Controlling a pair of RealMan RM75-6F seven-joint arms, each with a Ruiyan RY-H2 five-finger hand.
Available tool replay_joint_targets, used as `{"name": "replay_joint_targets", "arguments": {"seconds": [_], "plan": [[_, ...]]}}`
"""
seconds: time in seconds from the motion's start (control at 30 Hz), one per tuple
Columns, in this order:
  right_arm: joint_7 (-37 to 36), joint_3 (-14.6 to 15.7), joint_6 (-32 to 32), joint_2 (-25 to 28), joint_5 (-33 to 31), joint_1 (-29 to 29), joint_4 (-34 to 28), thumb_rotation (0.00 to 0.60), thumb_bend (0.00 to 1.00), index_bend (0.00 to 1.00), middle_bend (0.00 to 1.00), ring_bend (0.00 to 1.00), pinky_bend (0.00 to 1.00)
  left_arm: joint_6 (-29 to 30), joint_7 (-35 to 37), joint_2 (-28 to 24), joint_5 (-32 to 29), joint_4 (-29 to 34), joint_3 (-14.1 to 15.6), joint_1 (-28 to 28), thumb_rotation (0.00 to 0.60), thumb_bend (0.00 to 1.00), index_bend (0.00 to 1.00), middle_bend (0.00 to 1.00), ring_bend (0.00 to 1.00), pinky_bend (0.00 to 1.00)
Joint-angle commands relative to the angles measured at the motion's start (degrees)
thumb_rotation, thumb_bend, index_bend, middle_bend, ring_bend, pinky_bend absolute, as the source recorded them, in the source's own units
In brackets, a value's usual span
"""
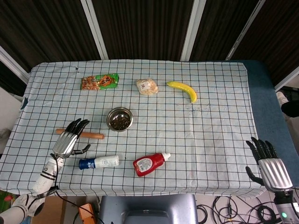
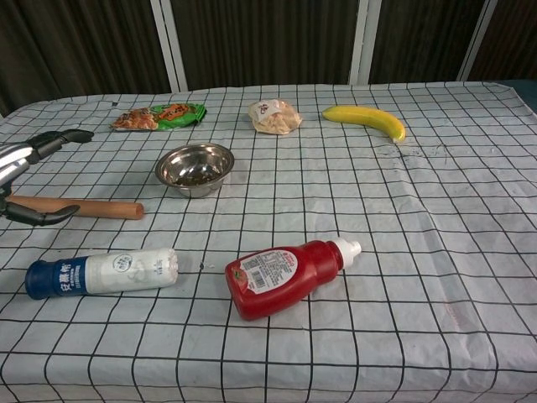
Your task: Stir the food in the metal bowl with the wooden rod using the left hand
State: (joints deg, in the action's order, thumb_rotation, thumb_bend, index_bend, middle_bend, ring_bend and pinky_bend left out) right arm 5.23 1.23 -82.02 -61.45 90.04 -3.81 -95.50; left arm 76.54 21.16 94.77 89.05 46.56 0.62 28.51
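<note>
The wooden rod (image 1: 88, 135) (image 2: 84, 206) lies flat on the checked tablecloth, left of the metal bowl (image 1: 119, 118) (image 2: 195, 167), which holds dark food. My left hand (image 1: 67, 142) (image 2: 23, 159) hovers over the rod's left end with its fingers spread, holding nothing. My right hand (image 1: 267, 164) rests at the table's near right corner, fingers apart and empty; the chest view does not show it.
A white bottle with a blue cap (image 1: 99, 162) (image 2: 102, 272) lies just in front of the rod. A red ketchup bottle (image 1: 150, 163) (image 2: 285, 274) lies mid-front. A snack packet (image 1: 99, 81), a bagged bun (image 1: 147, 87) and a banana (image 1: 183, 90) line the back.
</note>
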Motion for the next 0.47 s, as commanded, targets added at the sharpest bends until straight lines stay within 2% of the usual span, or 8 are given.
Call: {"name": "replay_joint_targets", "arguments": {"seconds": [0.03, 0.07, 0.13, 0.17, 0.23, 0.33, 0.47], "plan": [[1.1, 0.1, -0.2, 0.0, -0.2, 0.3, -0.4, 0.600, 0.31, 0.00, 0.00, 0.00, 0.00, 1.2, -26.2, -22.1, -4.9, 33.2, 4.2, -8.2, 0.594, 0.32, 0.00, 0.02, 0.00, 0.05], [1.8, 0.1, -0.2, -0.1, -0.5, 0.4, -0.6, 0.600, 0.31, 0.00, 0.00, 0.00, 0.00, 3.5, -33.8, -25.7, -7.7, 42.2, 4.7, -10.9, 0.600, 0.32, 0.00, 0.01, 0.00, 0.02], [2.9, 0.1, 0.2, -0.2, -0.9, 0.4, -1.0, 0.600, 0.31, 0.00, 0.00, 0.00, 0.00, 9.8, -41.2, -26.5, -8.7, 47.9, 5.4, -15.3, 0.600, 0.32, 0.00, 0.00, 0.00, 0.00], [3.6, 0.1, 0.6, -0.3, -1.2, 0.3, -1.1, 0.600, 0.31, 0.00, 0.00, 0.00, 0.00, 14.5, -43.3, -25.1, -7.4, 47.7, 5.8, -18.1, 0.600, 0.32, 0.00, 0.00, 0.00, 0.00], [4.4, 0.1, 1.1, -0.5, -1.9, 0.3, -1.4, 0.600, 0.31, 0.00, 0.00, 0.00, 0.00, 19.4, -41.7, -21.9, -5.3, 44.5, 6.0, -21.3, 0.600, 0.32, 0.00, 0.00, 0.00, 0.00], [5.3, 0.0, 1.1, -0.7, -2.1, 0.3, -1.8, 0.600, 0.31, 0.00, 0.00, 0.00, 0.00, 20.4, -40.8, -20.7, -3.4, 42.5, 6.7, -22.8, 0.600, 0.34, 0.00, 0.00, 0.00, 0.00], [5.3, 0.1, 0.1, -0.7, -1.5, 0.7, -2.0, 0.600, 0.31, 0.00, 0.00, 0.00, 0.00, 21.4, -39.6, -20.2, -1.7, 40.3, 5.2, -23.3, 0.600, 0.35, 0.00, 0.00, 0.00, 0.00]]}}
